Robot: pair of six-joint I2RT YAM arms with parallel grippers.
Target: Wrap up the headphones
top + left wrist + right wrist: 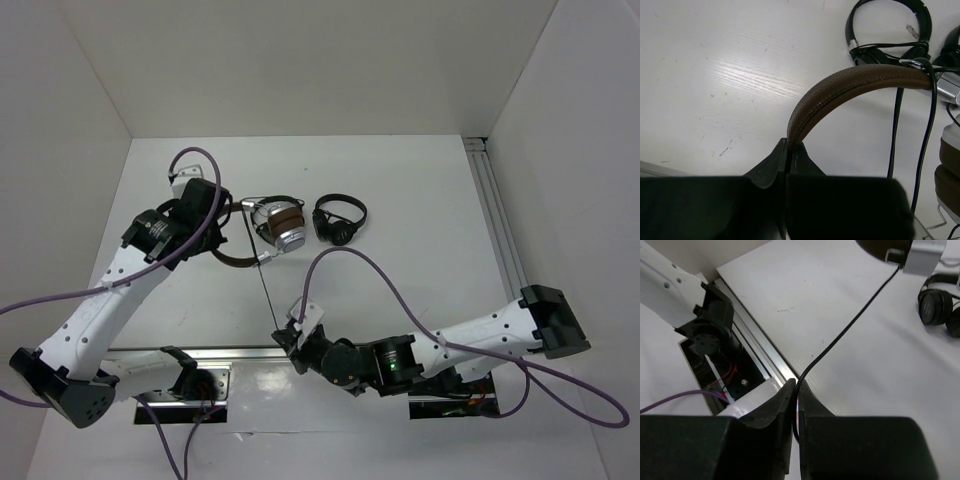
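The headphones (pixel 285 228), with silver earcups and brown pads, hang in the air over the left of the table. My left gripper (pixel 228 215) is shut on their brown headband (pixel 850 82), which arcs up and right from between the jaws at the left gripper (pixel 789 144). The thin black cable (pixel 268 295) runs straight from the earcup toward the near edge. There my right gripper (pixel 282 335) pinches it. In the right wrist view the cable (pixel 850 322) passes down between the nearly closed jaws of the right gripper (pixel 797 386), coming from the silver earcup (pixel 922 257).
A smaller all-black pair of headphones (pixel 340 220) lies just right of the brown pair, also seen as black headphones (pixel 890 30) and black headphones (pixel 935 305). A metal rail (pixel 240 352) edges the table front; another rail (pixel 497 215) runs along the right wall.
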